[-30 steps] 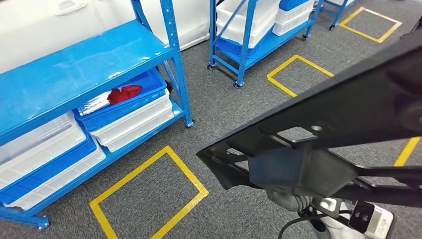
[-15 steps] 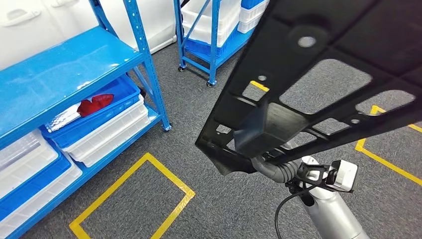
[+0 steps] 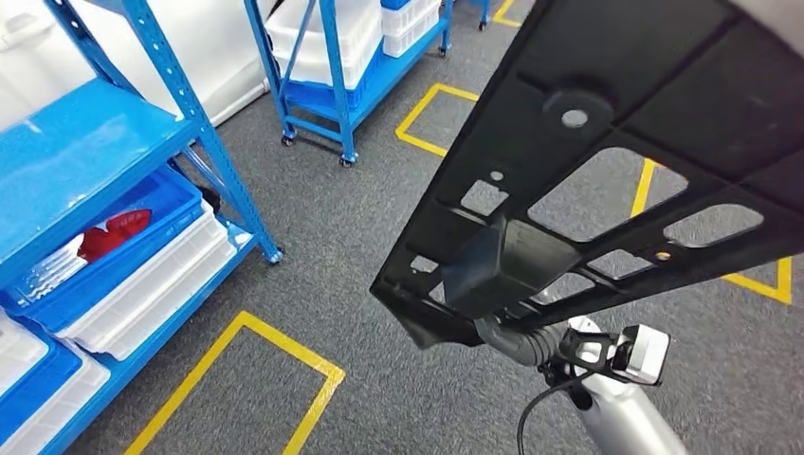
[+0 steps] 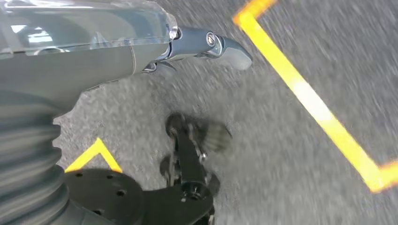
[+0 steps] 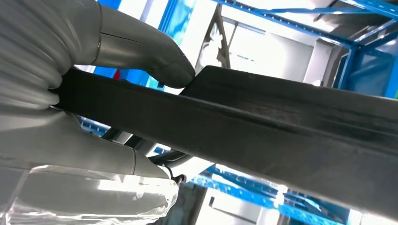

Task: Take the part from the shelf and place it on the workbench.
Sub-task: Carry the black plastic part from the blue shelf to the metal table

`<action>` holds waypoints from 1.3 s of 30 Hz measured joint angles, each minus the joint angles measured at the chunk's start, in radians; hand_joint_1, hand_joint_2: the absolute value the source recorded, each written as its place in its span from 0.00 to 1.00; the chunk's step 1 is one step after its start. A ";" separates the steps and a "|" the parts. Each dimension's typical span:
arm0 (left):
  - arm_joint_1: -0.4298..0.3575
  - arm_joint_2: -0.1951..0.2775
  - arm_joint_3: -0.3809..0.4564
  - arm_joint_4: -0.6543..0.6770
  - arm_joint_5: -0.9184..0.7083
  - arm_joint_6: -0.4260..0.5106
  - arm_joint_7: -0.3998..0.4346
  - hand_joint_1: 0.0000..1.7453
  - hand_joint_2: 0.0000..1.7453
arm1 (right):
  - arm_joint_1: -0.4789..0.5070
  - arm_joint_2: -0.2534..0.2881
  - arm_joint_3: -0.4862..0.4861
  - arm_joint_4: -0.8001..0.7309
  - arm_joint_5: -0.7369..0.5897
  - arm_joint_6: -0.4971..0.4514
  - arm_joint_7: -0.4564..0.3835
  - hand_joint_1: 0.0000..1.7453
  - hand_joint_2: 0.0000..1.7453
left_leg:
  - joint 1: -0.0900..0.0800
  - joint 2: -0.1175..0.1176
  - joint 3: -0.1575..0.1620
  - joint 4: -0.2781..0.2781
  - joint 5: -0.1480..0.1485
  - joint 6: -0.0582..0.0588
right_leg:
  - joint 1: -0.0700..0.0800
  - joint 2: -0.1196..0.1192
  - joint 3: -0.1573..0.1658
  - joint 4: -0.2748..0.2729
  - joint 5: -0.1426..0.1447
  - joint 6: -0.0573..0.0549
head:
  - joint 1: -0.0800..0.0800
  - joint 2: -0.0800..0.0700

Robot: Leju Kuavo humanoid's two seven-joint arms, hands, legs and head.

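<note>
The part (image 3: 607, 142) is a large flat black plastic panel with cut-out openings and small holes. In the head view it hangs tilted over the grey floor and takes up the right side. My right arm (image 3: 616, 408) rises from below to the panel's underside. In the right wrist view my right hand (image 5: 89, 98) grips the part (image 5: 263, 126) by its edge, with the thumb (image 5: 155, 56) pressed on one face and the palm under the other. My left hand (image 4: 206, 44) hangs over the carpet with its fingers stretched out and holds nothing.
The blue shelf (image 3: 85, 142) stands at the left, with a blue bin (image 3: 142, 213) of red and white items and white bins (image 3: 152, 284) beneath. A second blue wheeled rack (image 3: 332, 85) stands behind. Yellow tape squares (image 3: 237, 379) mark the grey carpet.
The camera has turned: the shelf and racks slid left and the floor markings shifted. The part stays in my right hand and now sits higher and steeper in the picture.
</note>
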 joint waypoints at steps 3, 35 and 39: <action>0.005 0.001 0.000 0.000 -0.003 -0.002 0.008 0.00 1.00 | 0.012 0.000 -0.003 -0.012 0.001 0.006 0.002 1.00 1.00 | 0.001 -0.034 -0.080 0.176 -0.070 -0.005 | 0.003 0.038 -0.003 0.001 0.002 -0.006 | 0.000 0.000; 0.001 0.033 -0.028 0.000 -0.028 -0.007 0.067 0.00 1.00 | 0.131 0.007 -0.091 -0.101 0.030 -0.052 -0.025 1.00 1.00 | -0.001 -0.037 -0.067 0.161 -0.058 0.001 | 0.005 0.056 -0.011 0.003 0.006 -0.002 | 0.000 0.000; 0.001 0.030 -0.028 0.000 -0.025 0.005 0.080 0.00 1.00 | 0.149 0.007 -0.091 -0.112 0.034 -0.043 -0.028 1.00 1.00 | 0.001 -0.107 0.024 -0.059 0.055 0.017 | 0.004 0.107 -0.016 0.012 0.006 0.008 | 0.000 0.000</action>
